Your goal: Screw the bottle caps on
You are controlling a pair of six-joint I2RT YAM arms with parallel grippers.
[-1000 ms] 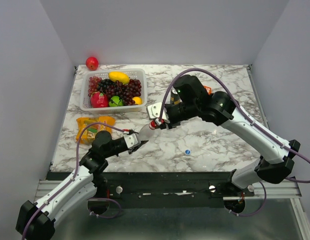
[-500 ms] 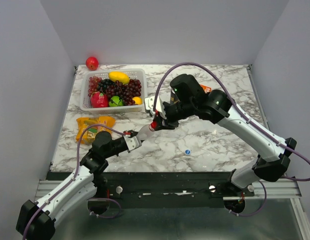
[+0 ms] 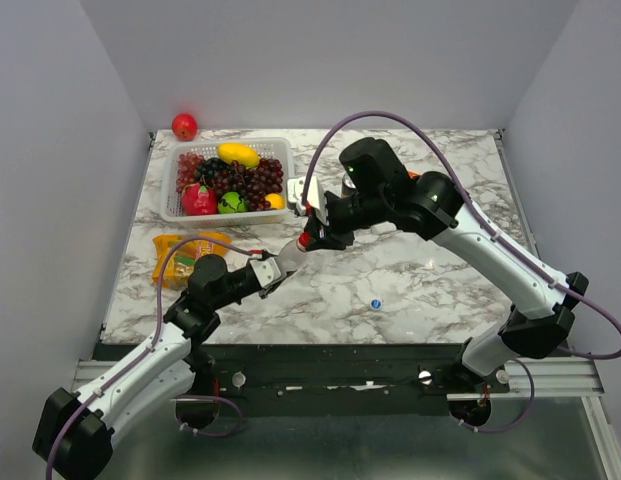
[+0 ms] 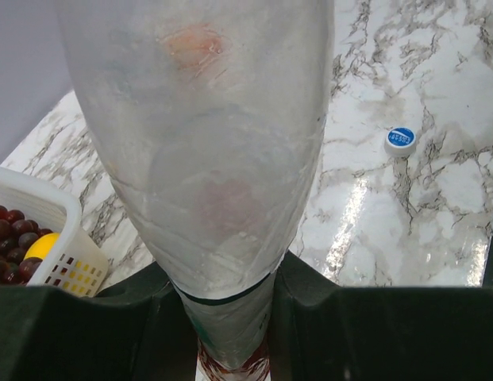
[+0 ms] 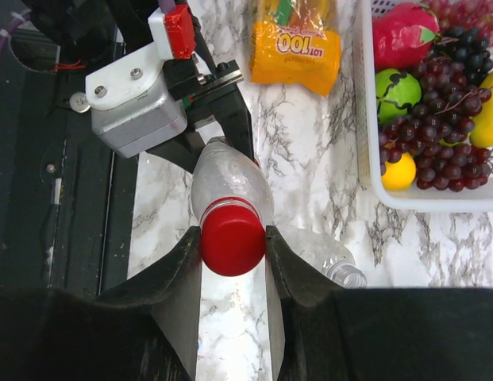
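My left gripper (image 3: 273,272) is shut on the lower part of a clear bottle (image 3: 289,261) and holds it tilted above the table, neck toward the right arm. In the left wrist view the bottle (image 4: 206,159) fills the frame between my fingers (image 4: 310,317), with a red-and-white label at its base. My right gripper (image 5: 233,309) is shut on the red cap (image 5: 233,238), which sits on this bottle's neck (image 5: 226,178). A plain bottle (image 5: 321,252) lies open-mouthed on the table below. The blue cap (image 3: 376,303) lies on the marble and shows in the left wrist view (image 4: 401,139).
A white basket (image 3: 170,212) of fruit stands at the back left, seen also in the right wrist view (image 5: 362,119). An orange snack packet (image 3: 190,248) lies in front of it. A red apple (image 3: 184,126) sits in the far left corner.
Both grippers have shifted a little toward the far side with the bottle and red cap between them. The right wrist has turned. The blue cap has not moved.
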